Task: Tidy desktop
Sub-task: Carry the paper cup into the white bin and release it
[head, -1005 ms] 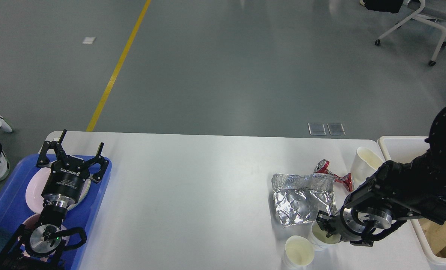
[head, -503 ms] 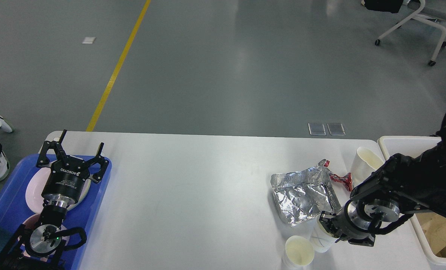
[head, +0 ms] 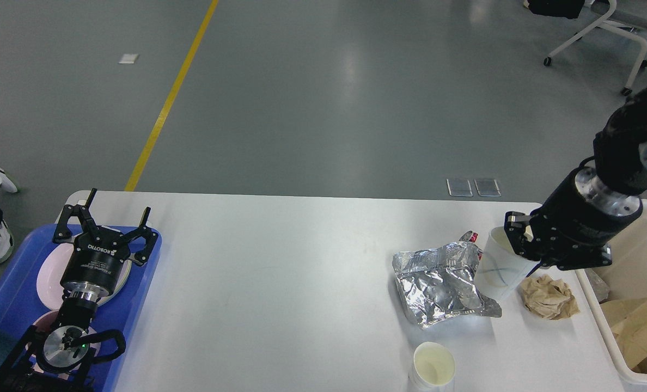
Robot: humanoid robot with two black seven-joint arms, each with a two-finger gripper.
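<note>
Right gripper (head: 519, 242) has risen from the near edge, jaws closed on a paper cup (head: 498, 267), carried tilted over the surface (head: 280, 272); bin (head: 628, 261) lies just right. Left gripper (head: 103, 226) hangs open over the tray (head: 7, 305).

A matt, smooth finish is being shown by the desktop (head: 280, 283); crinkled, shiny foil (head: 438, 283), crumpled brown paper (head: 549, 296) and a glossy blue plastic tray (head: 138, 283) are being seen.
</note>
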